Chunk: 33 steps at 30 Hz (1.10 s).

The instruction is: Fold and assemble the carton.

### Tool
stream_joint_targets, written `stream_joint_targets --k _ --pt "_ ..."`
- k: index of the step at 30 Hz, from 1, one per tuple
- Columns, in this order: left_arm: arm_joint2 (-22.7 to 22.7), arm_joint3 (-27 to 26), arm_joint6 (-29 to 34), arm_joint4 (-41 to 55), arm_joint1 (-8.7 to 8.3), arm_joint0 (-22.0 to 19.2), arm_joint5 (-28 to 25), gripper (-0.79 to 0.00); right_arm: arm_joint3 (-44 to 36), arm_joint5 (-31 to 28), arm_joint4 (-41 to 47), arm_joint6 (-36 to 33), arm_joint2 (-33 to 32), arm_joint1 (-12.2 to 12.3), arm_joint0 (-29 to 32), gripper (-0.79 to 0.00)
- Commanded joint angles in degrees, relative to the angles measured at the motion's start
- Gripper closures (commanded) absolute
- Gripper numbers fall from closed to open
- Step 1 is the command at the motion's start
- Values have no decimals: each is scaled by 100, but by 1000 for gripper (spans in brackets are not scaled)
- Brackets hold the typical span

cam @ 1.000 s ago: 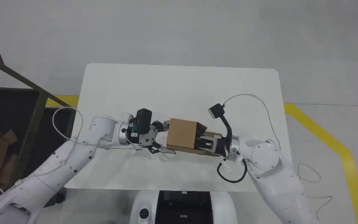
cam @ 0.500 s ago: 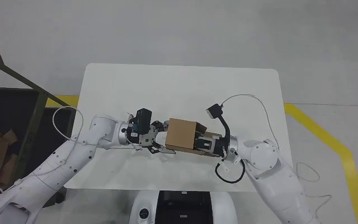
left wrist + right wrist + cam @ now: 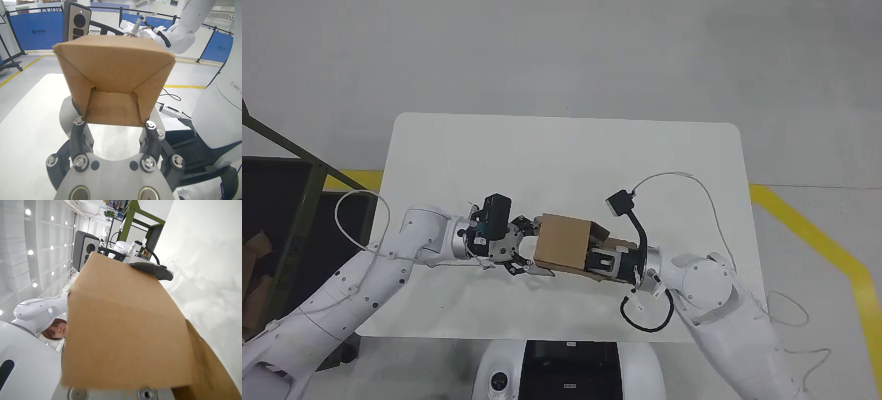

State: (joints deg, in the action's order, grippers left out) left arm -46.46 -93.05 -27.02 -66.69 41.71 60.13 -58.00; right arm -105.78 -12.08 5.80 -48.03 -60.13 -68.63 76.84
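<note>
Since a second ago the right arm has slid a little toward the lower left of the top view. It has pushed the brown cardboard carton (image 3: 564, 242) slightly left. The left arm is about unchanged.

Nearest in the left wrist view is the left gripper (image 3: 114, 123), a grey metal plate with round bolts. Its black rubbery fingers (image 3: 75, 138) are spread wide, pads on both outer side walls of the carton's open end, holding it.

The carton is boxy, matte and plain, with sharp creases. Its inner walls run back to a flat rear panel. It sits lower centre in the top view, between the grippers, over the smooth white round-cornered table (image 3: 562, 150).

Farther along, the black right gripper (image 3: 599, 262) is at the carton's right end. Cardboard hides its fingers, so I cannot tell its opening.

In the right wrist view a loose flap (image 3: 208, 361) angles off at lower right.
</note>
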Motion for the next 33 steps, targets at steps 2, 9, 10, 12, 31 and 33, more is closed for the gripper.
stream_joint_targets --k 2,9,10,12,31,33 --pt "4 -3 4 -3 0 -12 0 -283 93 -40 42 51 153 -28 -106 0" --pt "7 -2 -22 -6 -1 -18 0 -274 209 -57 54 127 244 -41 -214 0" --pt "7 -1 -24 -8 -1 -18 0 -274 214 -49 45 132 222 -35 -208 0" --pt "0 5 -33 -5 -1 -17 0 -271 194 -39 32 135 150 -16 -178 0" --pt "-92 -25 -64 32 19 84 0 -286 -129 -85 88 280 -227 115 281 0" --pt "-93 -55 -61 21 27 75 0 -296 -55 -144 154 334 -158 102 260 0"
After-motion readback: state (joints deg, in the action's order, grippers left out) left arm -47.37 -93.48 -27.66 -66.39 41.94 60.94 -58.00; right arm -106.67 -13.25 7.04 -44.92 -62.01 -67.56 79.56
